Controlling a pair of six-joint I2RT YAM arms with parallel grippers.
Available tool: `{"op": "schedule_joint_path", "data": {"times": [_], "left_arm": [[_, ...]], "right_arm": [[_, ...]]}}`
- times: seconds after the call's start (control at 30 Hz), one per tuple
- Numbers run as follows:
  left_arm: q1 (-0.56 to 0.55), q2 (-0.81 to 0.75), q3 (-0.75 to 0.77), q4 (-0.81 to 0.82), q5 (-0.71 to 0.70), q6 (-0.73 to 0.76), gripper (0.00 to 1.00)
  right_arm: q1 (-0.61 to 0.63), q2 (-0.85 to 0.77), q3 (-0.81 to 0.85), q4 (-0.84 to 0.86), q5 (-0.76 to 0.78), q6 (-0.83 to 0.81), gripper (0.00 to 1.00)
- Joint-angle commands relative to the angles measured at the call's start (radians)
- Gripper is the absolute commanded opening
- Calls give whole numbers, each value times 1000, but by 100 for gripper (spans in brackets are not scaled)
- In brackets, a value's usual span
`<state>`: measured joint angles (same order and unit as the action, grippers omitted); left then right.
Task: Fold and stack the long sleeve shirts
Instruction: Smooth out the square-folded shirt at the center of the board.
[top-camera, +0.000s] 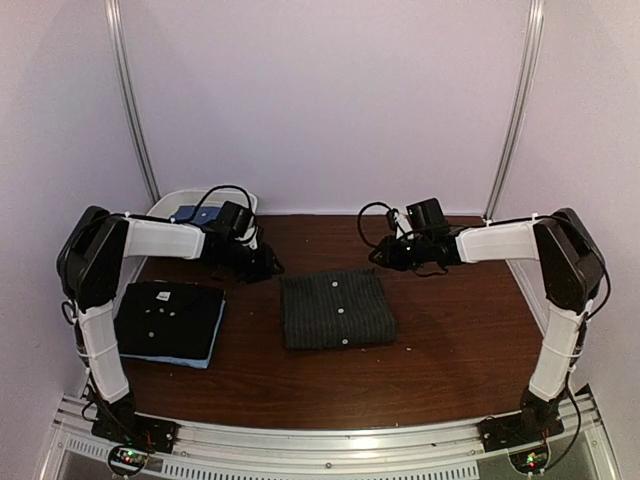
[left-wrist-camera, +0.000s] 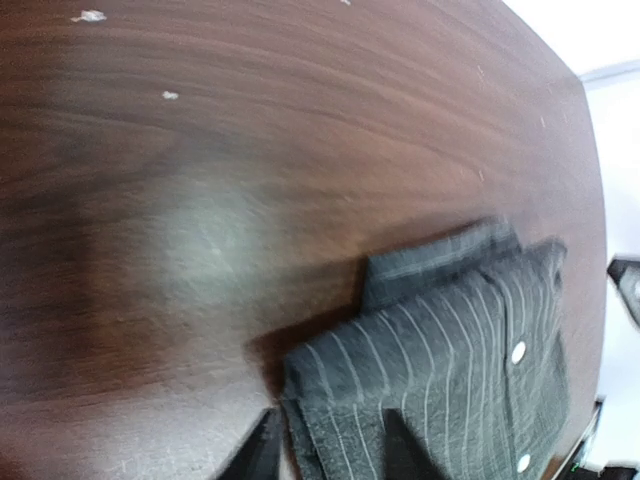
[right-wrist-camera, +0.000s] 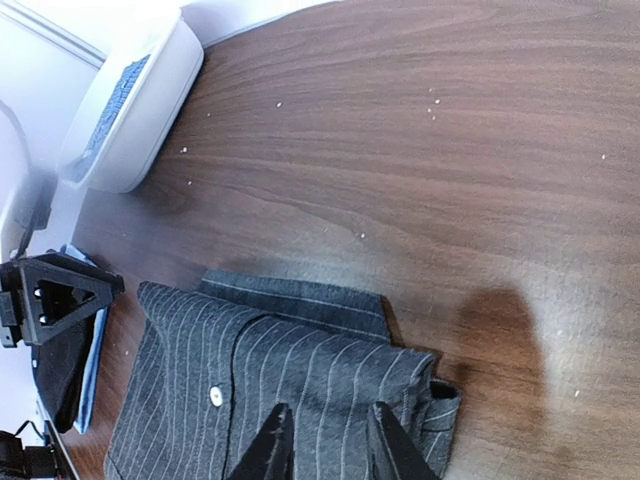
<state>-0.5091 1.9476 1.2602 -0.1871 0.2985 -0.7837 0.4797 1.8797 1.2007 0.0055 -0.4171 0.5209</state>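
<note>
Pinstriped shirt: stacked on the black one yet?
No, the pinstriped shirt lies folded by itself, apart from the black shirt.

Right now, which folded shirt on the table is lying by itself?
The charcoal pinstriped shirt in the middle, lying straight on the table. The black shirt at the left sits on top of a light blue shirt.

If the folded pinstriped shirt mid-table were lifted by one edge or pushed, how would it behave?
The pinstriped shirt is soft cloth in stacked layers, so lifted by one edge it would probably sag and unfold. Pushed across the smooth wooden table, it would likely bunch or slide rather than roll. It looks light, not fragile.
</note>
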Motion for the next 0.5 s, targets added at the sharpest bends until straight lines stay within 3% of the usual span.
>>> {"op": "schedule_joint_path", "data": {"times": [0.0, 0.1, 0.23, 0.47], "left_arm": [[23, -7, 84, -60, -60, 60, 50], [23, -31, 108, -98, -82, 82, 52], [-9, -89, 76, -101, -70, 76, 47], [-167, -146, -5, -97, -46, 35, 21]], "right_arm": [[-9, -4, 57, -52, 45, -34, 31], [-4, -35, 58, -74, 63, -44, 33], [33, -64, 45, -73, 52, -44, 30], [101, -13, 58, -35, 12, -40, 17]]}}
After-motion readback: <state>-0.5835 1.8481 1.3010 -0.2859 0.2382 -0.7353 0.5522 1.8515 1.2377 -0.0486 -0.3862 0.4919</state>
